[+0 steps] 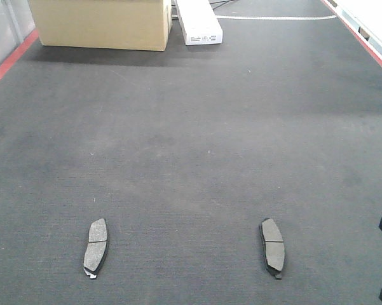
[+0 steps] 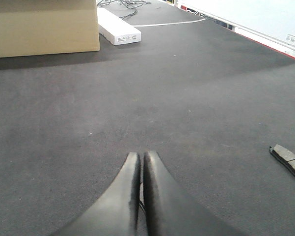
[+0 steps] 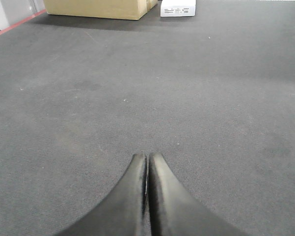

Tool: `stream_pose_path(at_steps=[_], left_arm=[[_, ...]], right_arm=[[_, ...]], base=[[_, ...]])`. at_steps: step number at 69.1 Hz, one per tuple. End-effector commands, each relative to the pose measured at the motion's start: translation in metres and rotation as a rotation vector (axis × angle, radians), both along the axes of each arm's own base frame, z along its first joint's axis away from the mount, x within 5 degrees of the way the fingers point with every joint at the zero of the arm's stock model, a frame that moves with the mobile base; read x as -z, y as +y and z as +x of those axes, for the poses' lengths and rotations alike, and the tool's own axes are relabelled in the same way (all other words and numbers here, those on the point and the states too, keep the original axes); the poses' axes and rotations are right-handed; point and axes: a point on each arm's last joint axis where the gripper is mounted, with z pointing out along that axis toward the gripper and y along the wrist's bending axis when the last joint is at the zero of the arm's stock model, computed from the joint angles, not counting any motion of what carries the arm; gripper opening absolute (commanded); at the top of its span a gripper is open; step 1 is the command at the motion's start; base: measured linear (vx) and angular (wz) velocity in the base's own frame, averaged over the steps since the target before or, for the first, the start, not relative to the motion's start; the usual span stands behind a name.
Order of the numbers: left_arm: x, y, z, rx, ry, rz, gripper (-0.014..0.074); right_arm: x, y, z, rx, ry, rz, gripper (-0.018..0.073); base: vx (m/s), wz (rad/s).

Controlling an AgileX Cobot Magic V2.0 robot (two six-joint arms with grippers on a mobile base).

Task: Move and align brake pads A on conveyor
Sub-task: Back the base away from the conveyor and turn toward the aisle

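Left gripper (image 2: 142, 156) clenched, empty, over belt (image 2: 186, 98); pad (image 2: 288, 160) flat on belt, well right of its tips. Right gripper (image 3: 147, 156) clenched, empty, bare belt ahead. Front view: left pad (image 1: 96, 248), right pad (image 1: 272, 246) well apart.

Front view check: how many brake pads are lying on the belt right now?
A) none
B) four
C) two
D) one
C: the left pad and the right pad lie flat on the belt, well apart from each other, and no other pad shows in that view.
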Motion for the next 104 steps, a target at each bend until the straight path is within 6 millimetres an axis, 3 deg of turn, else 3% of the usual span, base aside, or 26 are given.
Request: stream_pose_path(at_steps=[1,104], left_arm=[[-0.0128,-0.0011,0.0016,0.008,-0.076,-0.032,-0.0006],[-0.0127,-0.0014,0.0022,0.008,-0.073,-0.031,-0.0006]], right_arm=[[-0.0148,0.0016,0.0015,-0.016,-0.096,0.014,-0.0009],[-0.0147,0.0017,0.0017,-0.017,-0.096,0.013,-0.0009]], base=[[-0.02,-0.03],[-0.19,-0.01]])
